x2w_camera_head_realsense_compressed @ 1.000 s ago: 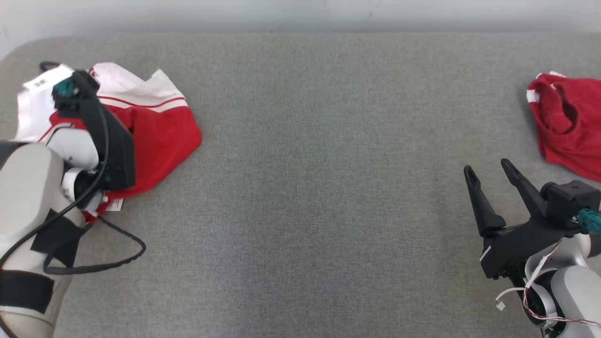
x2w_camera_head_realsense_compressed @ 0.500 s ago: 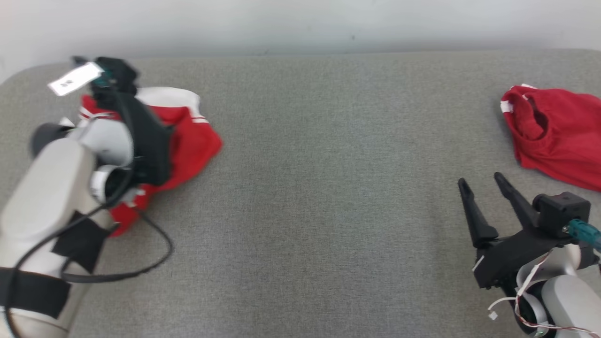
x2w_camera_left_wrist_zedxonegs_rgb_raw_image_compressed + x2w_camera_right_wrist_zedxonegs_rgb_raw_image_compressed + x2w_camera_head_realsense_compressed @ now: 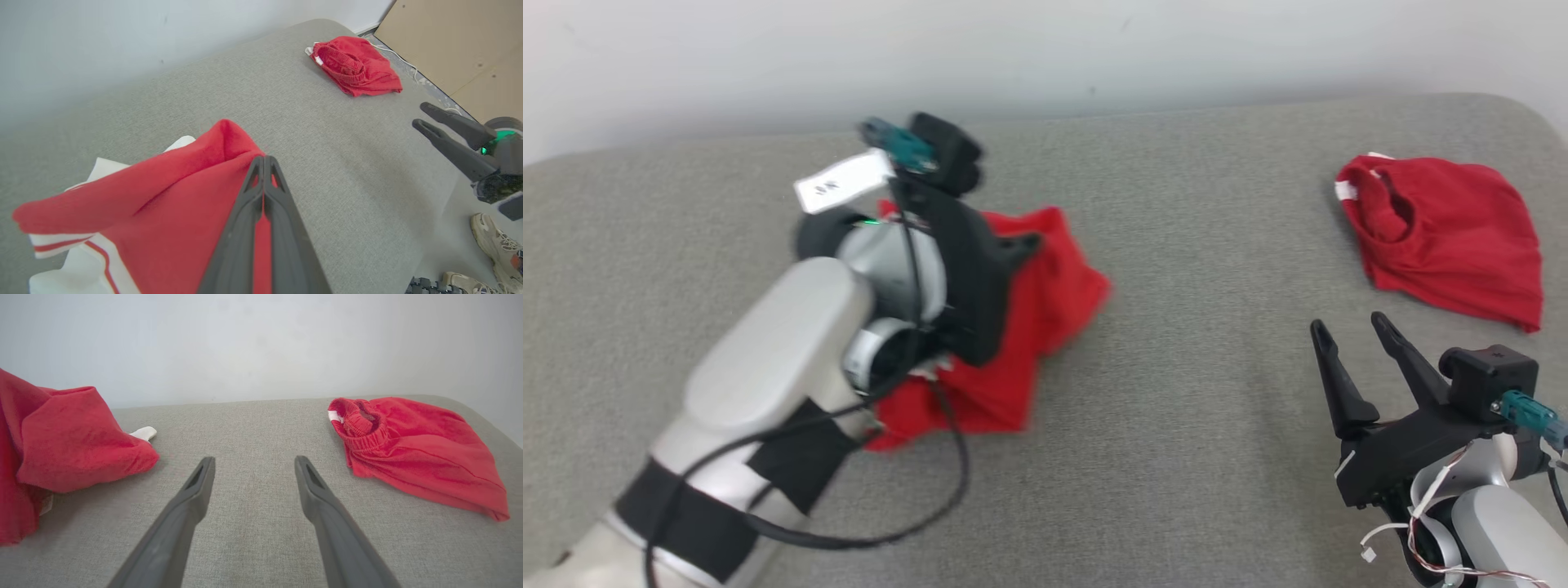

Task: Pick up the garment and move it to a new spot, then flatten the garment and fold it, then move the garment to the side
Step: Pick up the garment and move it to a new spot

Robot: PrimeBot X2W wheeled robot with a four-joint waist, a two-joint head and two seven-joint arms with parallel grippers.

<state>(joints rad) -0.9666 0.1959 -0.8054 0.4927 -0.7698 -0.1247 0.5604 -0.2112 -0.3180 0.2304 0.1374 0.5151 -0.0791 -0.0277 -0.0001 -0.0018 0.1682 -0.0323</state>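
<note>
Garment point(image 3: 163, 196) shows its white striped trim point(image 3: 57, 240) in the left wrist view.

In the head view, the left forearm point(image 3: 776, 367) covers much of the garment point(image 3: 1058, 286); both appear blurred. You cannot read the print on the white tag point(image 3: 843, 181). In the right wrist view, the garment runs off the left edge.

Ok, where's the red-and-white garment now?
The red-and-white garment sits left of centre in the head view, on the grey surface, a fold pinched in the shut left gripper, far from the red shorts at right.
</note>
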